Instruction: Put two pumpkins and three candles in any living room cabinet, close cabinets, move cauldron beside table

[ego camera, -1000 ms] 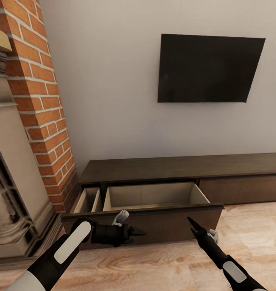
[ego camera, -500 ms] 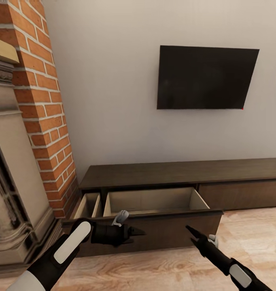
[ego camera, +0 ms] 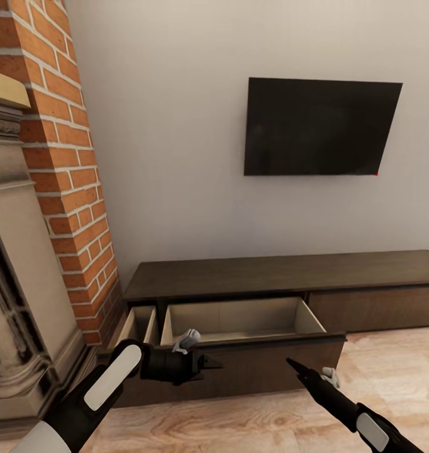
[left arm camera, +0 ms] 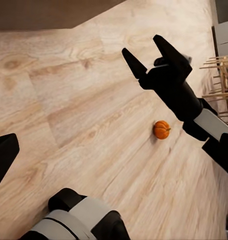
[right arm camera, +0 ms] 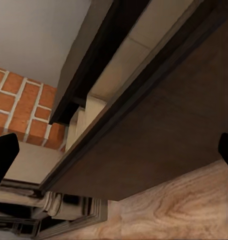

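Note:
The cabinet (ego camera: 271,274) stands against the wall with a wide drawer (ego camera: 239,318) and a narrow drawer (ego camera: 136,324) pulled out. Their tan insides look bare where they show. My left gripper (ego camera: 213,366) hangs open and empty in front of the wide drawer's front panel. My right gripper (ego camera: 292,365) (left arm camera: 149,56) is open and empty too, just off the same panel (right arm camera: 169,125). One small orange pumpkin (left arm camera: 162,129) lies on the wood floor behind and below the right gripper. The candles, the cauldron and the table are out of view.
A brick column (ego camera: 70,170) and a stone fireplace surround (ego camera: 19,283) rise close on the left. A black TV (ego camera: 321,127) hangs on the wall above the cabinet. Light wood floor (ego camera: 390,358) stretches to the right, and pale wooden slats (left arm camera: 221,75) stand farther off.
The whole picture has slid downward, so the head camera has moved. Both grippers keep about the same place in front of the open drawer, and the right one has sunk a little.

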Available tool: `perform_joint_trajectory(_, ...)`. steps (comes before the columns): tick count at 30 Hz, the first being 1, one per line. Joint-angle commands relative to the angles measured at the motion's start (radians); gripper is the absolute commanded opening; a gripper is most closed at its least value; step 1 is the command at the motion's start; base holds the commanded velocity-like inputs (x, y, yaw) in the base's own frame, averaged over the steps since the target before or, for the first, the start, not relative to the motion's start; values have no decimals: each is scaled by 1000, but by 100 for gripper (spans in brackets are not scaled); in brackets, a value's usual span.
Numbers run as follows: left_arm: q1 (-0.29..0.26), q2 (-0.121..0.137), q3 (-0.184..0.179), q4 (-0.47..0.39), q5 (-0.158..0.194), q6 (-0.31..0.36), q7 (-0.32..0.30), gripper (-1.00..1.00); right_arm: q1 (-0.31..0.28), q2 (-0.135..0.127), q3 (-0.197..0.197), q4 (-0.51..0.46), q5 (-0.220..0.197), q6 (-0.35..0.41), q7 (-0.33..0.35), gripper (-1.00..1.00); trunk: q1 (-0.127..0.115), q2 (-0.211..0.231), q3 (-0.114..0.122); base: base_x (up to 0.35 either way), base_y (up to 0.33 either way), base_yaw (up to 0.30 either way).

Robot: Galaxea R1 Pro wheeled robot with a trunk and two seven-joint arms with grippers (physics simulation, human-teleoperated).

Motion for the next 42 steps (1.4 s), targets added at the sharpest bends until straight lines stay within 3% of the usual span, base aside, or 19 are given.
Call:
perform_joint_trajectory(1,-1,1,-1,0,-4,1,-3,100,0,-1,4,3,-10,7,-5,100,-4,7,2,0,0,0)
perform_joint_trajectory(3,-1,1,-1,0,-4,1,1,100,0,-3,4,20,-11,0,-39,100,-12,21,8,0,0,0)
perform_joint_trajectory(12,-1,-1,-2,0,-4,1,1,100,0,-5,5,54,-9,-10,-57,100,-46,84,37,-1,0,0)
perform_joint_trajectory(15,-1,-1,-3,0,-4,1,2,100,0,-5,4,73,-10,-50,-57,100,-58,105,46,-91,0,-26)
perform_joint_trajectory(19,-1,-1,-3,0,-4,1,2,100,0,-3,4,104,-10,-101,-58,100,-73,133,61,-227,0,-175)
perform_joint_trajectory(28,-1,-1,-3,0,-5,1,7,100,0,-5,4,117,-11,-137,-67,100,-108,196,96,-318,0,-246)
perform_joint_trajectory(32,-1,-2,-3,0,-4,1,50,100,0,-3,4,138,-11,-184,-96,100,-123,224,109,-317,0,-79)
perform_joint_trajectory(33,-1,-12,-3,0,-3,1,87,100,0,-3,4,145,-11,-192,-110,100,-127,231,112,-184,0,-7)
perform_joint_trajectory(42,-1,-22,-3,0,-4,1,133,100,0,-3,3,148,-12,-202,-146,100,-161,294,141,-42,0,-33)
